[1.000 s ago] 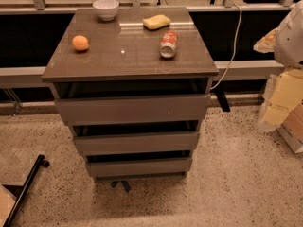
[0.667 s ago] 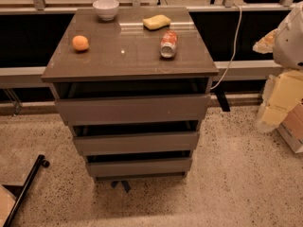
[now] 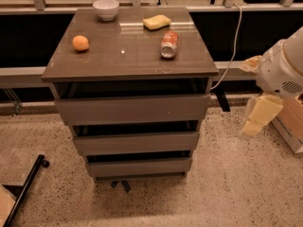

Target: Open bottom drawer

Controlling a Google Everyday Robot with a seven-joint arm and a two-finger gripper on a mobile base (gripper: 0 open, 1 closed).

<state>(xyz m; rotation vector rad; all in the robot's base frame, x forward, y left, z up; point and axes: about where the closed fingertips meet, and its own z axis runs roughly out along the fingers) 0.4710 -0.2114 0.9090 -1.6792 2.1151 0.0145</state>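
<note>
Camera view: only the arm has shifted since a second ago. The bottom drawer sits at 6 o'clock, lowest in the desk, and looks shut. The claw hangs at 3 o'clock, well apart from it; its fingers are apart. Approach likely not begun.

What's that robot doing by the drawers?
The robot is meant to open the bottom drawer of the grey cabinet. Nothing is being touched yet: its gripper hangs off to the right of the cabinet, away from the drawers. The bottom drawer looks closed. On top sit a white bowl, an orange, a yellow sponge and a can on its side.
</note>
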